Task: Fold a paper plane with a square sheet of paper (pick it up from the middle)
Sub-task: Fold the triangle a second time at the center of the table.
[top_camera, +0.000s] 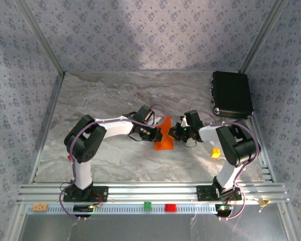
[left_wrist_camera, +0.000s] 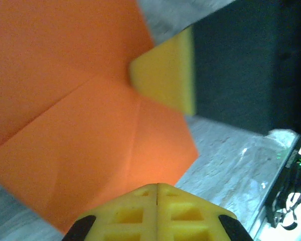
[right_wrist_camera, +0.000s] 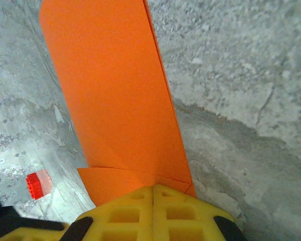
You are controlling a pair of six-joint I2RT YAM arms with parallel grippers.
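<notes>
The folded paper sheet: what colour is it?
The thin folded paper sheet is bright orange; right wrist view.

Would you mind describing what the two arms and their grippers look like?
Both the left arm and the right arm have white links between bulky black joint housings, on black bases bolted to the aluminium rail. A thin purple cable loops along each. The left gripper and right gripper carry yellow fingers moulded with square pockets, black-trimmed at the sides.

Soft, even overhead light fills the top view, shadows faint. The left wrist view is blurred, the square sheet of paper (left_wrist_camera: 80,125) oversaturated; the right wrist view is sharper.
</notes>
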